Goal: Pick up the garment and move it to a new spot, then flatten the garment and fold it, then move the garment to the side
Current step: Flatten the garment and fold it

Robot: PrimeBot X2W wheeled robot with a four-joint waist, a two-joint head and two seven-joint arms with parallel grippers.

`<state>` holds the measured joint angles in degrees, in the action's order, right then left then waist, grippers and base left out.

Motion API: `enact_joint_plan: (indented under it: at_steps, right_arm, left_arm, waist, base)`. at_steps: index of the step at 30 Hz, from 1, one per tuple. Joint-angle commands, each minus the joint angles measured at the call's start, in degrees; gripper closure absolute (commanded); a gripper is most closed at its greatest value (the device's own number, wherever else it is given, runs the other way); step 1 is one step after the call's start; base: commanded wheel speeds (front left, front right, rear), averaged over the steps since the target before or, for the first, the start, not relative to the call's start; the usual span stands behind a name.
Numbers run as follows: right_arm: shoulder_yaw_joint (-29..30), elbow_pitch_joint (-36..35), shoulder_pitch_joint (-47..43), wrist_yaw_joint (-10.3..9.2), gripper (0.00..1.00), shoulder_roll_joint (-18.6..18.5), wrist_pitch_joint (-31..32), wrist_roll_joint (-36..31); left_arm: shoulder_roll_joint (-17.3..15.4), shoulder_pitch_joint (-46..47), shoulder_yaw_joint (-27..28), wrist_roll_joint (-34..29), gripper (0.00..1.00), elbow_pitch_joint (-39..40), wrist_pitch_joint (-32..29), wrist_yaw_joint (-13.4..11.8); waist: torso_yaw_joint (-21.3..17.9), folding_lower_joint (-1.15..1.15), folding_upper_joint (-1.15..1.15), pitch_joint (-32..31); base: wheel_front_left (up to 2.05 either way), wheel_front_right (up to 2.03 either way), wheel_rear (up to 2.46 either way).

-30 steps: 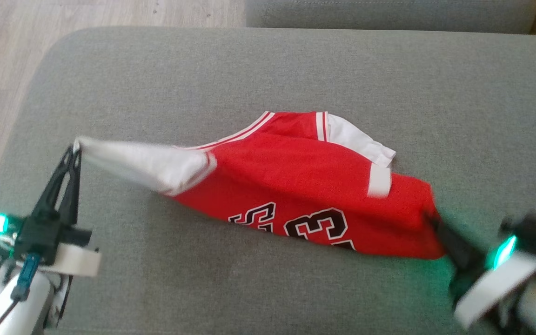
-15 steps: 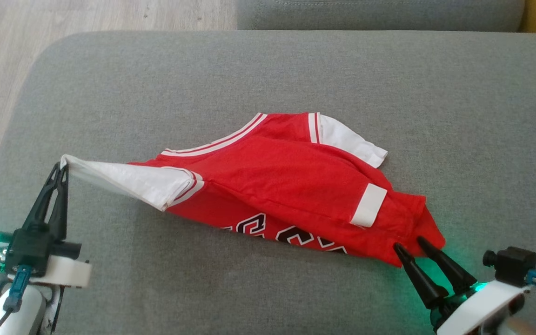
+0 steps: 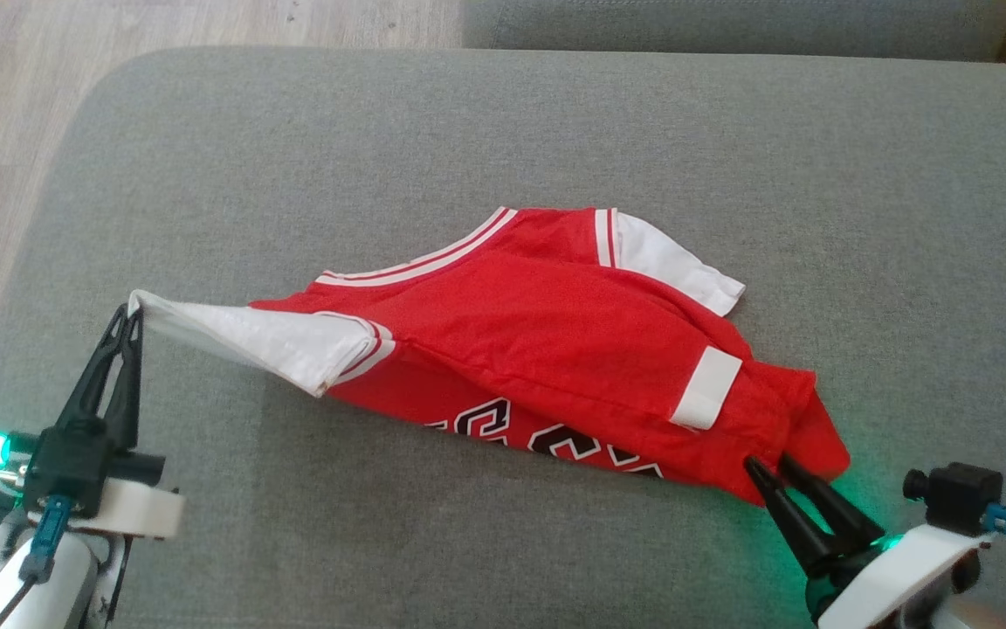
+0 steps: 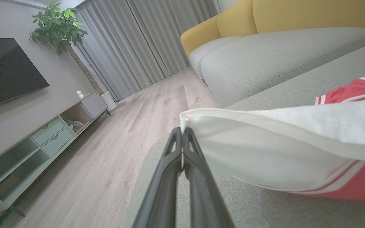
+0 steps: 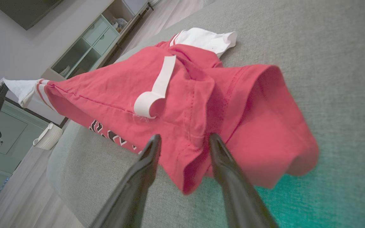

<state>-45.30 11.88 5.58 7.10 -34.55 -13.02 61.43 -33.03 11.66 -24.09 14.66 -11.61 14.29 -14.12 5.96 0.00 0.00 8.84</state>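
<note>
In the head view the garment [image 3: 555,349], a red jersey with white sleeves, lies bunched and half doubled over near the middle of the grey sofa cushion [image 3: 503,131]. The left gripper [image 3: 131,314] has its jaws closed on the tip of one white sleeve [image 3: 241,336], which runs taut out to the left and looks raised off the cushion. The right gripper [image 3: 769,463] sits at the red hem corner at the lower right, jaws parted. In the left wrist view the two fingers meet with only a thin edge of white cloth pinched at their very tips. So shallow a bite could slip if the arm pulls harder, and the sleeve would drop. In the right wrist view the jaws stand apart with a fold of red hem hanging between them, not pinched. Closing here might catch a single layer, or several at once, and the jersey would then spread crooked. If the left arm tugs first, the loose hem could slide out from between the open jaws and the flattening stretch would fail.
</note>
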Motion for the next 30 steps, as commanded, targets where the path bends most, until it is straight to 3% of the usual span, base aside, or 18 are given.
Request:
enact_joint_plan:
  at_steps: [1,2,3,12,17,21,23,30]
  right_arm:
    - [-0.4,-1.0,1.1,0.39,0.76,-0.8,-0.2,-0.3]
    - [-0.6,-0.9,1.3,0.39,0.95,-0.6,-0.3,-0.3]
    - [-0.7,-0.8,1.6,0.39,1.00,-0.6,-0.3,-0.5]
    - [-0.4,-0.9,3.1,0.39,1.00,-0.3,-1.5,-2.5]
    - [8.5,-5.0,4.3,0.39,1.00,-2.2,-1.9,-4.9]
    - [18.8,-10.7,5.0,0.39,1.00,-4.6,-2.0,-9.3]
    - [21.1,-12.1,5.2,0.39,1.00,-5.3,-2.0,-10.1]
    - [31.7,-21.1,11.7,0.39,1.00,-11.3,2.9,-14.7]
  left_arm:
    - [-2.0,3.5,2.5,-0.2,1.00,1.2,0.6,-0.3]
    - [-2.0,3.6,2.5,-0.2,1.00,1.1,0.6,-0.2]
    - [-2.1,3.7,2.5,-0.2,1.00,1.0,0.6,-0.1]
    - [-2.9,4.1,2.9,-0.5,1.00,1.4,0.7,-0.1]
    - [-4.0,5.7,5.0,0.1,1.00,6.5,0.7,0.9]
    - [-6.8,9.6,6.4,-0.6,1.00,13.0,0.7,3.3]
    - [-7.4,11.1,6.7,-0.6,1.00,14.2,0.7,3.9]
    - [-11.1,25.1,6.5,-0.5,1.00,19.0,-3.7,10.9]
  waist:
    - [0.0,0.00,0.00,0.0]
    - [0.0,0.00,0.00,0.0]
    - [-0.1,0.00,0.00,0.1]
    - [-1.2,0.00,0.00,-1.2]
    - [-2.8,0.00,0.00,-3.8]
    - [-4.4,0.00,0.00,-7.2]
    - [-4.8,0.00,0.00,-8.2]
    - [-7.3,0.00,0.00,-11.8]
  base:
    - [0.00,0.00,0.00]
    - [0.00,0.00,0.00]
    - [0.00,0.00,0.00]
    - [0.00,0.00,0.00]
    - [0.00,0.00,0.00]
    - [0.00,0.00,0.00]
    - [0.00,0.00,0.00]
    - [0.00,0.00,0.00]
